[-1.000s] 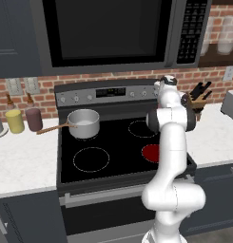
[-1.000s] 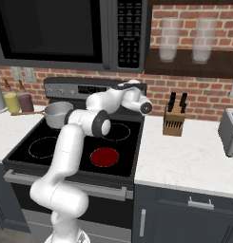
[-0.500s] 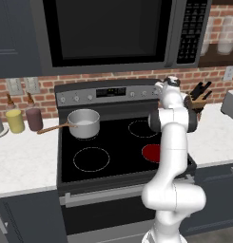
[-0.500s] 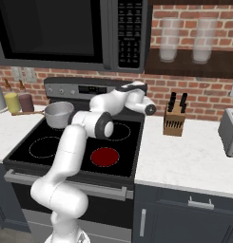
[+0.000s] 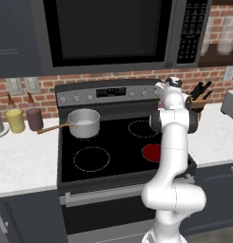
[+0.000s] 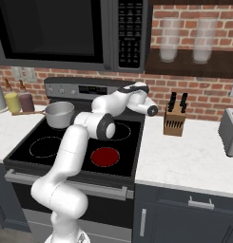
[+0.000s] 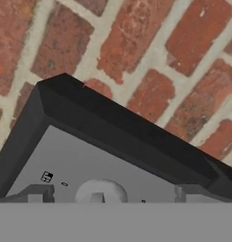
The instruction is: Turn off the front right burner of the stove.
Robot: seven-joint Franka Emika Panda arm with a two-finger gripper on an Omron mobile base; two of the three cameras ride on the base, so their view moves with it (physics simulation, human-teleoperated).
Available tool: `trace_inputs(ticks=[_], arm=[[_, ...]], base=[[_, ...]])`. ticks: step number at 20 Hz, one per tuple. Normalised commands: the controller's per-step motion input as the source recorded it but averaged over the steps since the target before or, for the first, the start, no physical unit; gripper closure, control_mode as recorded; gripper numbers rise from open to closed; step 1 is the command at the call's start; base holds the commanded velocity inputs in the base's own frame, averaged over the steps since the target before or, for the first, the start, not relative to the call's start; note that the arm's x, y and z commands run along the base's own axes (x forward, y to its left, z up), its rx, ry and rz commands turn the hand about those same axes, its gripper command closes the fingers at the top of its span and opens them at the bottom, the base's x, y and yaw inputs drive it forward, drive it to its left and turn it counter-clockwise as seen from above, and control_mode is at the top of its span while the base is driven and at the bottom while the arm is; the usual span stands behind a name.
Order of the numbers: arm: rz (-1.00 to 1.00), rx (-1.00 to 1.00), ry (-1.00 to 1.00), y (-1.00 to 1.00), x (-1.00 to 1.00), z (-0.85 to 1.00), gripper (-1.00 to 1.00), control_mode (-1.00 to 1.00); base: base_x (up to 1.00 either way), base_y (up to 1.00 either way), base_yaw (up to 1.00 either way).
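Front right burner glows solid red on the stove's black glass in the left base view; the white arm reaches up to the grey back panel's right end. Right base view: red disc beside white-ring burners, steel pot behind. Hand view: gripper spread wide, empty, straddling a round grey knob; tiny markings unreadable

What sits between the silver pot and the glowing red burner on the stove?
In the left base view, bare black glass and a white burner ring lie between the pot and the red burner.
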Motion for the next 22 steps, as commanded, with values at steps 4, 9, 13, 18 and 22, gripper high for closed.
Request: trace_inputs(ticks=[4, 9, 13, 18, 22], arm=[[0.0, 0.0, 0.0, 0.01, 0.27, -0.01, 1.0, -1.0], [0.0, 0.0, 0.0, 0.0, 0.0, 0.0, 1.0, -1.0], [0.0, 0.0, -0.01, 0.0, 0.0, 0.0, 1.0, -1.0], [-0.02, 0.03, -0.02, 0.0, 0.0, 0.0, 1.0, -1.0], [-0.13, 0.17, -0.03, -0.05, 0.0, 0.0, 1.0, -1.0]], base=[[0.0, 0.0, 0.0], [0.0, 0.0, 0.0], [0.0, 0.0, 0.0], [0.0, 0.0, 0.0], [0.0, 0.0, 0.0]])
